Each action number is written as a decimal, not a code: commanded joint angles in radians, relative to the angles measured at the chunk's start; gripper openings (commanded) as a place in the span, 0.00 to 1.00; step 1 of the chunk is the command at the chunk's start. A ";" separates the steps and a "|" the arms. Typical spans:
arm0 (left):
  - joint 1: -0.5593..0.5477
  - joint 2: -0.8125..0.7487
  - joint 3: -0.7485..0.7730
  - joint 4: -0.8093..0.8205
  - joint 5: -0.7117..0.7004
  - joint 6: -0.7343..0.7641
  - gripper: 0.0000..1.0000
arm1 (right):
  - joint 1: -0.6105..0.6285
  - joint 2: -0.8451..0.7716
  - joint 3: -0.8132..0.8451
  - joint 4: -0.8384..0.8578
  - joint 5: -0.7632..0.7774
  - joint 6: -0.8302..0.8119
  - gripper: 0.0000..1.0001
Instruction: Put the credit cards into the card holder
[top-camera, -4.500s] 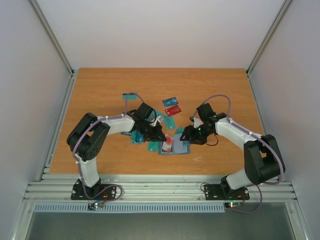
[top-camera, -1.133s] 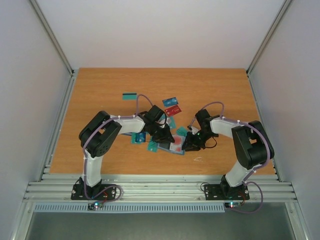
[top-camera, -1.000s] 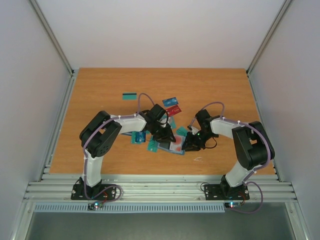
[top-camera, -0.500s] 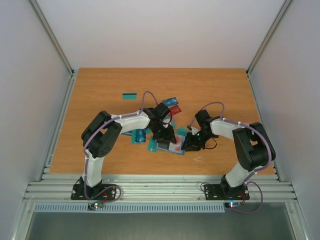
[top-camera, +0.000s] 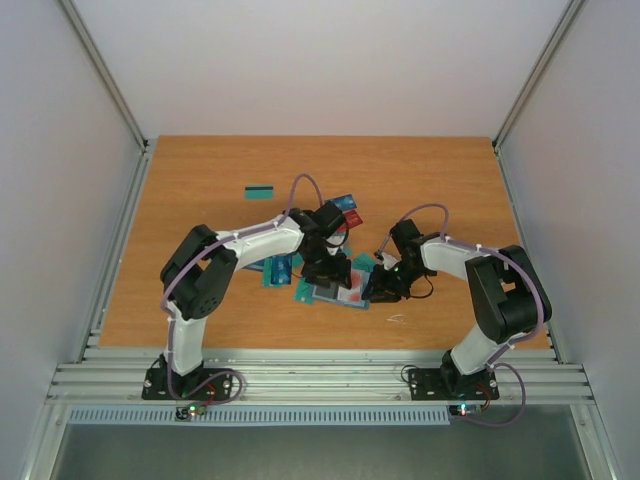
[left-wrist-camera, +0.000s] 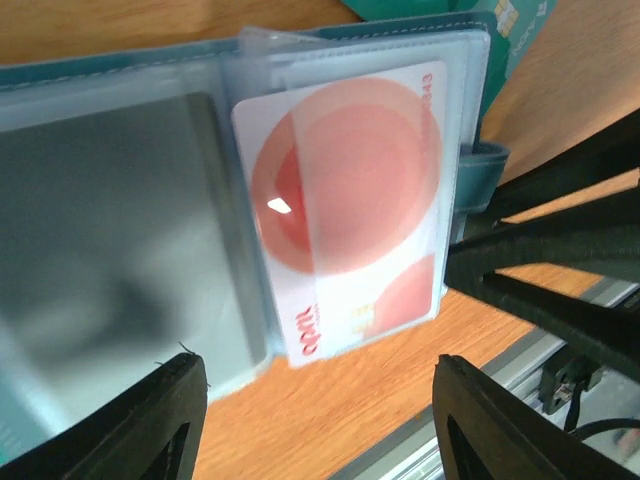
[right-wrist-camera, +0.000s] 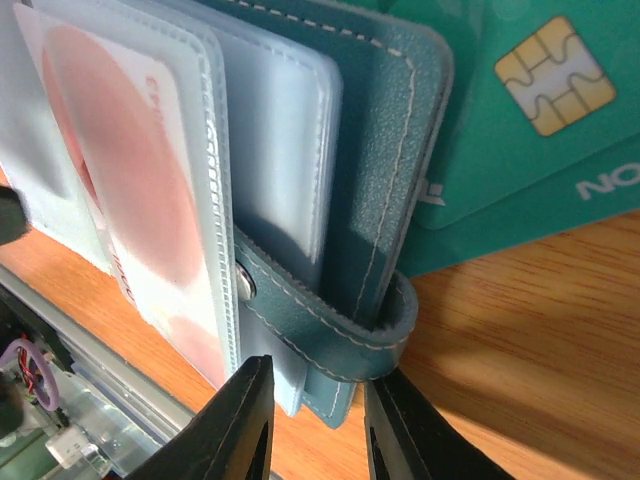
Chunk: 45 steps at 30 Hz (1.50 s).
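Note:
The card holder (top-camera: 335, 294) lies open on the table between my two grippers, its clear sleeves (left-wrist-camera: 130, 200) spread flat. A red-and-white credit card (left-wrist-camera: 345, 210) sits in one sleeve, its lower end sticking out. My left gripper (left-wrist-camera: 320, 400) hovers just above it, open and holding nothing. My right gripper (right-wrist-camera: 310, 420) is shut on the card holder's strap (right-wrist-camera: 330, 320) at its right edge. Loose teal credit cards (right-wrist-camera: 520, 120) lie under and beside the card holder. Other credit cards lie apart: a teal striped one (top-camera: 260, 191) and a red one (top-camera: 350, 218).
More teal cards (top-camera: 278, 270) lie left of the card holder under the left arm. The right gripper's black fingers (left-wrist-camera: 560, 270) cross the right side of the left wrist view. The table's metal front rail (top-camera: 320, 380) runs close in front of the card holder.
My left gripper has opened and let go of the red-and-white card, which stays in the sleeve. The left wrist has shifted slightly right. The right gripper has closed on the strap.

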<state>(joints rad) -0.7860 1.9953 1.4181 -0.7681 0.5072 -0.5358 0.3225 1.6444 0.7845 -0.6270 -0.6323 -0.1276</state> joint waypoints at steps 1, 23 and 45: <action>-0.002 -0.109 -0.001 -0.106 -0.101 0.079 0.62 | 0.003 0.006 -0.030 0.016 0.129 0.008 0.29; 0.051 -0.035 -0.037 -0.177 -0.329 0.207 0.19 | 0.004 0.002 0.103 -0.189 0.151 -0.010 0.33; 0.128 -0.090 -0.124 -0.143 -0.320 0.181 0.18 | 0.005 -0.038 0.065 0.014 -0.108 0.169 0.39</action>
<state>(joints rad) -0.6678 1.9415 1.3075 -0.9268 0.1631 -0.3508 0.3252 1.5696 0.8650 -0.6899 -0.6819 -0.0063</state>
